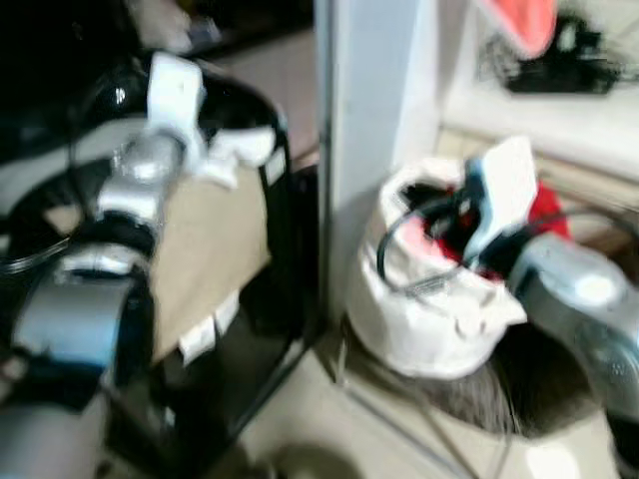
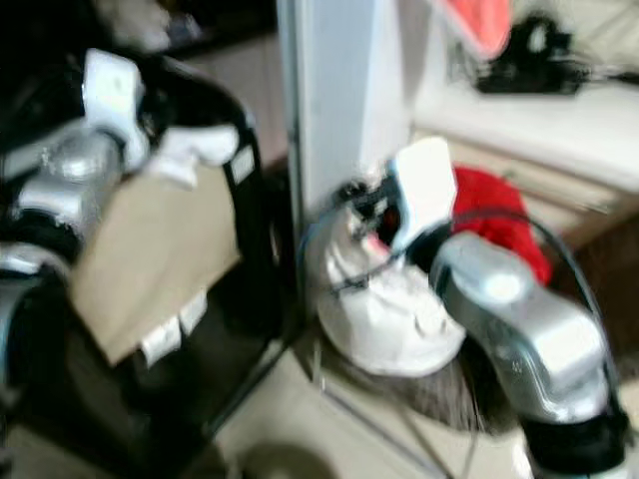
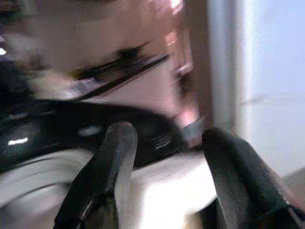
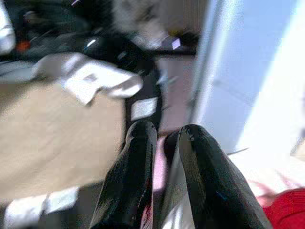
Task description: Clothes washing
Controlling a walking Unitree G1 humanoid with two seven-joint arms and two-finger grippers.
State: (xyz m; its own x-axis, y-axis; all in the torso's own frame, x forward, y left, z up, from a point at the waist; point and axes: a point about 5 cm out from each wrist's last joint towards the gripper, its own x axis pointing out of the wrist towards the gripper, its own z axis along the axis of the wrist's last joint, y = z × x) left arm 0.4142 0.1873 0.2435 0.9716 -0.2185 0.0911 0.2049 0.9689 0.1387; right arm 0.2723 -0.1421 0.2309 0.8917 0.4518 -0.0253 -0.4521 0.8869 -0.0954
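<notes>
Your right gripper sits over the mouth of a white laundry bag, its fingers nearly closed with only a thin gap; whether they pinch any cloth, you cannot tell. The bag stands upright on a stool, opening upward, with red clothing bulging out just behind the gripper. A white pillar rises directly beside the bag, between your two arms. Your left gripper has its fingers spread wide apart, holding nothing, and hovers above the rim of a black washing machine. A tan cloth hangs over the washing machine's side, and a white garment lies on its rim just ahead of the left gripper. Everything is blurred.
</notes>
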